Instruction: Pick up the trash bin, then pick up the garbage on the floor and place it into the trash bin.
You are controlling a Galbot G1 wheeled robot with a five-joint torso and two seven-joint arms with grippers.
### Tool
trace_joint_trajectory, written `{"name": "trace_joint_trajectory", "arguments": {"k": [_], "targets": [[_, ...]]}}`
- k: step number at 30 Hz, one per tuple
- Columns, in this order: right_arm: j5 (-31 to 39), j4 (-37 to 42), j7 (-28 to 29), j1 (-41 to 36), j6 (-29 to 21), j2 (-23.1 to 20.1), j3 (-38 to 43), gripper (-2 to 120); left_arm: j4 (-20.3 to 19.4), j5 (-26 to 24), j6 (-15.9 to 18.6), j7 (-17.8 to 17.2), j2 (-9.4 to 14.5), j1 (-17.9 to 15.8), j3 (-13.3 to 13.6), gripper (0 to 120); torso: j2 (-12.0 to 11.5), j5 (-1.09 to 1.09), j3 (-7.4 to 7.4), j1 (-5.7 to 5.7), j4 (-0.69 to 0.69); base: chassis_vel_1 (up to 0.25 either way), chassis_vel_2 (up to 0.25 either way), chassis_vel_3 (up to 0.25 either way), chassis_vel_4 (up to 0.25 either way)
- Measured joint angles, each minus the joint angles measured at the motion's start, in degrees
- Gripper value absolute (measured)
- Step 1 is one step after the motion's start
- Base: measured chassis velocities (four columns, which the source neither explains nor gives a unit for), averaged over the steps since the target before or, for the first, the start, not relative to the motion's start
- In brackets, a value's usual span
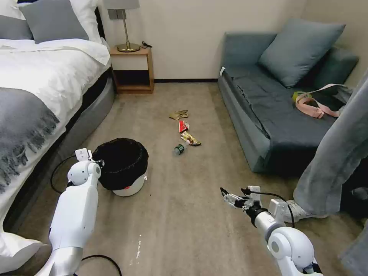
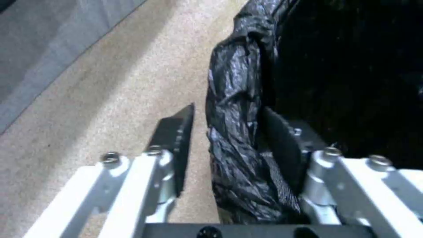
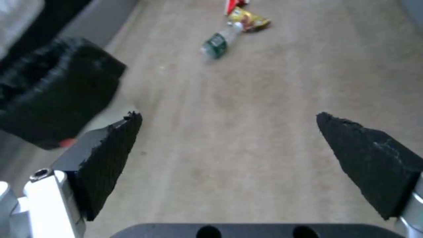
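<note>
1. We found the trash bin [image 1: 122, 164] standing on the carpet at about eight o'clock from the centre of the head view, close beside the bed [image 1: 42, 88], its black liner folded over the rim.

2. Our left gripper [image 2: 229, 132] sat at the bin's nine o'clock edge. In the left wrist view the jaws straddled the lined rim: one finger outside over the carpet, the other inside the bin, with the crinkled plastic between them. A gap showed between the outer pad and the liner, so we judged the jaws parted and not yet clamped.

3. That straddle was the relation the lift turned on, in our judgement: the rim ran lengthwise between the pads, so closing should pinch wall and liner together.

4. Our right gripper [image 1: 234, 196] hovered at about five o'clock in the head view, jaws spread wide and holding nothing.

5. The garbage lay in a short line toward eleven o'clock from that gripper: green bottle [image 1: 179, 149] nearest, then the yellow-brown wrapper [image 1: 190, 138], the red-and-white wrapper [image 1: 183, 125] and the crumpled tan paper [image 1: 179, 114] farthest.

6. The bottle's long axis ran roughly from seven to one o'clock, and the right arm was nearer to it.
</note>
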Motion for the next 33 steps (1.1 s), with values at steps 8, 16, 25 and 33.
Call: {"name": "trace_joint_trajectory", "arguments": {"k": [8,16,25,33], "targets": [[0.07,0.38,0.08,0.22,-0.29,-0.25,0.17,100,-0.27,0.06,-0.01,0.48,0.53,0.64,-0.68,14,0.00,0.00,0.00,0.00,-0.01,0.000,0.000,0.000,0.000],[-0.09,0.56,0.08,0.06,-0.28,-0.25,0.11,100,-1.15,0.04,-0.10,0.57,0.77,1.83,-1.30,8,0.00,0.00,0.00,0.00,-0.01,0.000,0.000,0.000,0.000],[-1.79,0.55,-0.11,-0.22,0.10,-0.04,-0.30,100,-6.03,1.23,-0.63,0.78,2.12,4.86,-2.26,7,0.00,-0.01,0.00,0.00,0.00,0.000,0.000,0.000,0.000],[-2.96,0.44,-1.08,-0.43,1.23,0.05,-0.38,100,-14.84,3.43,-1.40,2.17,4.13,9.82,-3.31,5,0.00,0.00,0.00,0.00,0.00,0.000,0.000,0.000,0.000]]}}
